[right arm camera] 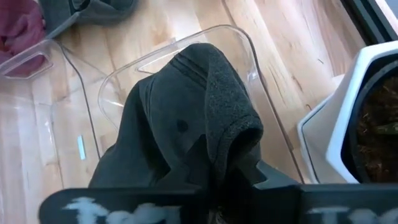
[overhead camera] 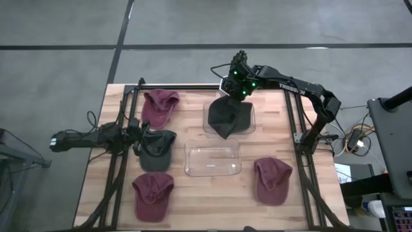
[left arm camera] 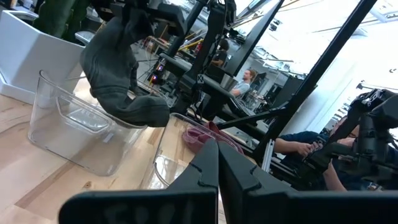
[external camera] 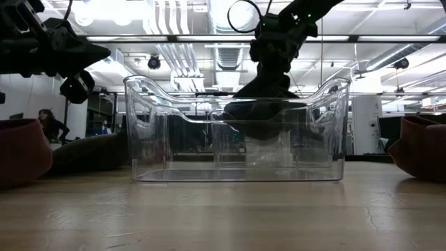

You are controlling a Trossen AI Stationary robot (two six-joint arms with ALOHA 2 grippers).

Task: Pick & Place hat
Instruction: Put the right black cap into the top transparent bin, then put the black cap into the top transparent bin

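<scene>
The right claw (overhead camera: 233, 90) holds a dark grey cap (overhead camera: 229, 117) pinched by its crown over the far clear bin (overhead camera: 250, 122); the cap's lower part hangs inside, draped over the rim, not yet released. The near clear bin (overhead camera: 212, 158) holds nothing. Three maroon caps (overhead camera: 159, 106) and one grey cap (overhead camera: 156, 149) remain on the counter (overhead camera: 193, 206). The left claw (overhead camera: 136, 134), shut and empty, waits at the left side.

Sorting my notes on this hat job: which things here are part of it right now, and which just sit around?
In play: dark grey hat, held by the right gripper; far clear bin beneath it.
Lying about: near clear bin, three maroon hats, another grey hat, left gripper.
</scene>
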